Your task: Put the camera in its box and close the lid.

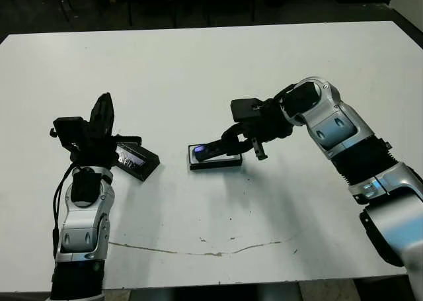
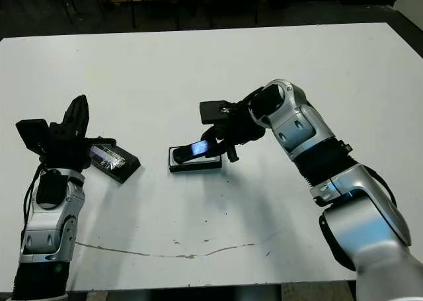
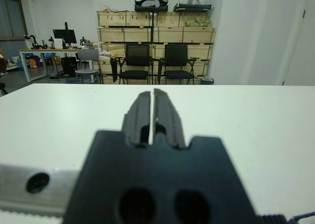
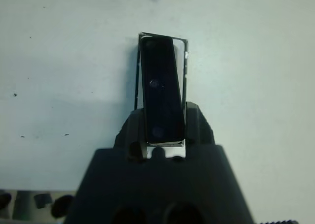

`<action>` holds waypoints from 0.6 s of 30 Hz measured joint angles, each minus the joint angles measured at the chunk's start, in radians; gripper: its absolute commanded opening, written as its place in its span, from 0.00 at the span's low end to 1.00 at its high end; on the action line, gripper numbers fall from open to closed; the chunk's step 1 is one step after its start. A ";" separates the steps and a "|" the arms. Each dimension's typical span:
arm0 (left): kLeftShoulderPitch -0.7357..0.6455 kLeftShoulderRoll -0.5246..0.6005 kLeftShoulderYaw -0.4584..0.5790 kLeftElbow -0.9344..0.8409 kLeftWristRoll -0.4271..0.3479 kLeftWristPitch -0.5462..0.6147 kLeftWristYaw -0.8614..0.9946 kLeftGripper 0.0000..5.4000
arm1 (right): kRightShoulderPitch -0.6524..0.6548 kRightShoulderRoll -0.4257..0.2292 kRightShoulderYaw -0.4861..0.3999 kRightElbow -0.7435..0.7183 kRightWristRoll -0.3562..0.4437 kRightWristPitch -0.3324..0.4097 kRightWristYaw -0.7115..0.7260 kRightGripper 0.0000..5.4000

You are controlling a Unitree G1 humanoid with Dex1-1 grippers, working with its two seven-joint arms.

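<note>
White table (image 1: 218,69) fills most of the head views, its near part crossed by a thin wavy brown crack line (image 1: 198,251); beyond the far edge the floor is dark, and the left wrist view shows black chairs (image 3: 150,61) and stacked wooden crates (image 3: 152,29) against a pale wall.

On the right, the right arm (image 1: 344,142) reaches in toward the table's middle, silver and black, bent at the elbow. On the left, the left arm (image 1: 82,228) reaches forward, roughly level, from the front edge.

At the table's middle lies the box (image 1: 215,161), a shallow black tray with white lining, long side running left to right. The right gripper (image 1: 228,142) sits just over its right end with its two fingers clamped on either side of the camera (image 1: 210,150). That black bar lies lengthwise over the tray, its bluish-purple end tilted low toward the tray's left end; whether it touches the lining cannot be told.

Well apart to the left, the lid (image 1: 134,159) lies flat and slanted, pale strip up, just beside the left gripper (image 1: 102,112), which points forward, empty, fingers pressed nearly together.
</note>
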 measured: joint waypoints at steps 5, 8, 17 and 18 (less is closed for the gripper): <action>0.000 0.000 0.000 0.005 0.000 -0.001 0.000 0.00 | 0.001 -0.001 -0.047 -0.014 0.036 0.067 -0.016 0.11; 0.000 0.000 -0.001 0.005 0.001 0.000 0.001 0.00 | 0.001 -0.003 -0.066 -0.039 0.056 0.086 -0.023 0.11; 0.000 -0.001 -0.002 0.005 0.001 0.000 0.001 0.00 | 0.000 -0.020 -0.057 -0.073 0.053 0.113 -0.023 0.11; 0.000 -0.001 -0.002 0.005 0.001 0.000 0.001 0.00 | 0.000 -0.020 -0.052 -0.073 0.051 0.112 -0.023 0.11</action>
